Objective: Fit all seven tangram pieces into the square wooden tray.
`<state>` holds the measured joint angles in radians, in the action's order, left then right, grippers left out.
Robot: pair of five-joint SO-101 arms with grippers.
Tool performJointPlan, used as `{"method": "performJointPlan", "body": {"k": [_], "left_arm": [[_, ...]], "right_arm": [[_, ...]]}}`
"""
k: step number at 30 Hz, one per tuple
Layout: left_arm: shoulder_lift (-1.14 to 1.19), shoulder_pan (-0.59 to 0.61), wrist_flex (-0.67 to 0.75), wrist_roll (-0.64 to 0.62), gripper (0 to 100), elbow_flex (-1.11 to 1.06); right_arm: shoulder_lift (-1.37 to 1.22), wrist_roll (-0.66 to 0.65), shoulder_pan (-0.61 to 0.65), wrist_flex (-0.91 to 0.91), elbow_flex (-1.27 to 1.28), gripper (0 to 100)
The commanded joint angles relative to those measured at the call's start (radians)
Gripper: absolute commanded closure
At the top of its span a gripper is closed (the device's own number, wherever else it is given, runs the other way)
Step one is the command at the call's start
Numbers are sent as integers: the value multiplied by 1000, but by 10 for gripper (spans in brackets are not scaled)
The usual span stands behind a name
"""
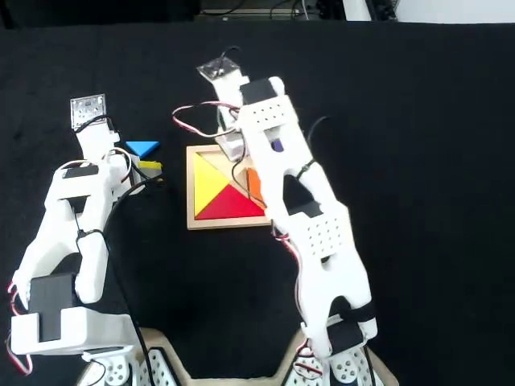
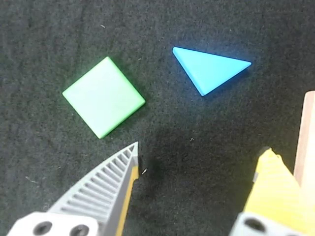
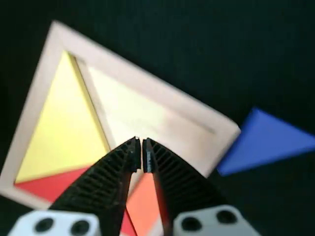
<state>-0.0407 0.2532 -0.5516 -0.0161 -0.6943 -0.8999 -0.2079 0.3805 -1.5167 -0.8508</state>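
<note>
Currently right jaws are clenched on nothing, tips over the wooden tray (image 1: 229,223), which lies on the black table (image 1: 418,121) holding a yellow triangle (image 3: 64,128), red piece (image 3: 49,186) and orange piece (image 3: 142,199). Dark blue triangle (image 3: 268,140) sits just outside a tray corner. Left jaws are released, wide apart, above the table near green square (image 2: 103,97) and light blue triangle (image 2: 210,69).
</note>
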Motion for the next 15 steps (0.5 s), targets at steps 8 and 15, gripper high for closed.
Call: {"method": "performJointPlan", "body": {"k": [8, 15], "left_arm": [[-14, -2, 9, 9, 636, 2], [-23, 12, 3, 12, 636, 27]], "right_arm": [[-33, -9, 15, -87, -13, 988], [45, 58, -6, -118, -119, 988]]}}
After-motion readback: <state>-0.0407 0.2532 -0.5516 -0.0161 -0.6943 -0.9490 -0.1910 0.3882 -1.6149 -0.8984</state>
